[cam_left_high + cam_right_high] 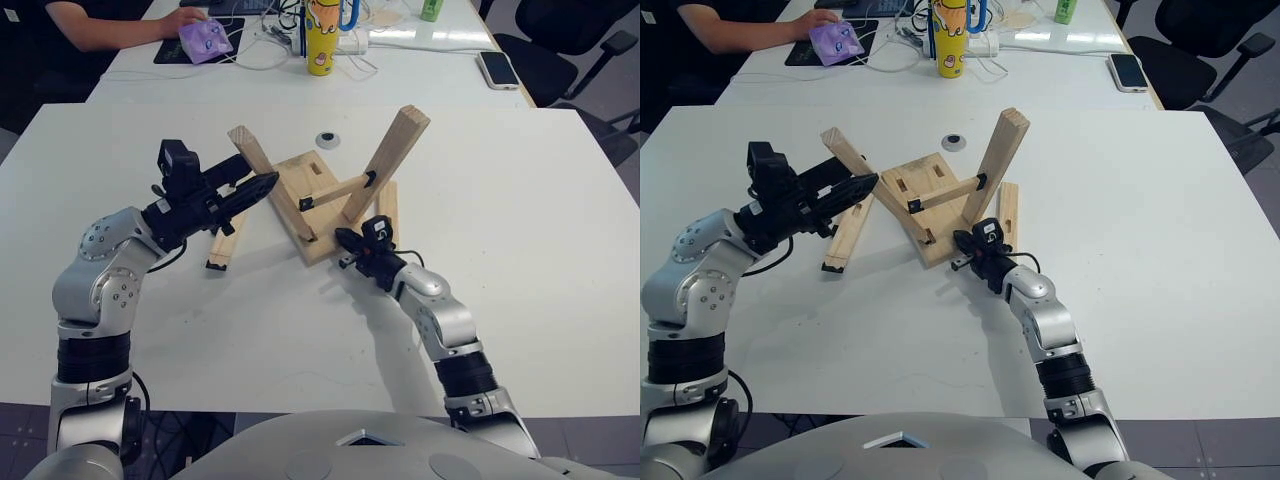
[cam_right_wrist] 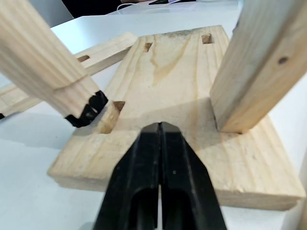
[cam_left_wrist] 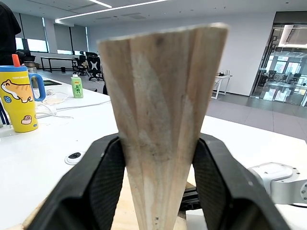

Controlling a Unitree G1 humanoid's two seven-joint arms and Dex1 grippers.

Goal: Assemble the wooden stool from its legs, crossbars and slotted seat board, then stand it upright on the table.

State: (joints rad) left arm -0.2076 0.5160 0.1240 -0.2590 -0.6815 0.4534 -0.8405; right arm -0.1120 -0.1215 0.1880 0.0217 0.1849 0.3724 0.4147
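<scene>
The slotted seat board (image 1: 296,180) lies flat mid-table. One leg (image 1: 395,150) stands tilted in it. A second leg (image 1: 250,150) leans across it, its black-marked end (image 2: 88,110) at a slot near the board's front corner. A crossbar (image 1: 338,190) joins the two. My left gripper (image 1: 266,186) is shut on the leaning leg (image 3: 160,96), partway along it. My right gripper (image 1: 343,238) is shut with nothing in it, its tips (image 2: 159,129) at the board's near edge. Two loose pieces of wood (image 1: 225,245) (image 1: 388,205) lie flat beside the board.
A small black disc (image 1: 328,139) sits behind the stool parts. On the far table stand a yellow cup (image 1: 322,40) and a phone (image 1: 497,68), with cables and a person's arm. Wide bare tabletop (image 1: 520,230) lies to the right and front.
</scene>
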